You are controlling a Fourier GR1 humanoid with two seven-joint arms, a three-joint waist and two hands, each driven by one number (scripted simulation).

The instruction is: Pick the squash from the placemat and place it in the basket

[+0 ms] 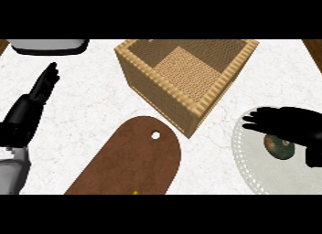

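Observation:
A dark green squash (281,147) with orange blotches lies on the pale round placemat (251,169) at the right. My right hand (292,122) hovers over it, fingers stretched out to the left above its far side and thumb (313,155) at its right, partly hiding it. I cannot tell whether the fingers touch it. The woven square basket (190,96) stands at the upper middle, left of the placemat, and holds nothing I can see. My left hand (29,109) rests open at the left edge with its fingers pointing up.
A brown wooden cutting board (133,160) with a hole near its top lies in front of the basket. A grey and black appliance (47,45) sits at the back left. Wood strips border the white marble counter at both sides.

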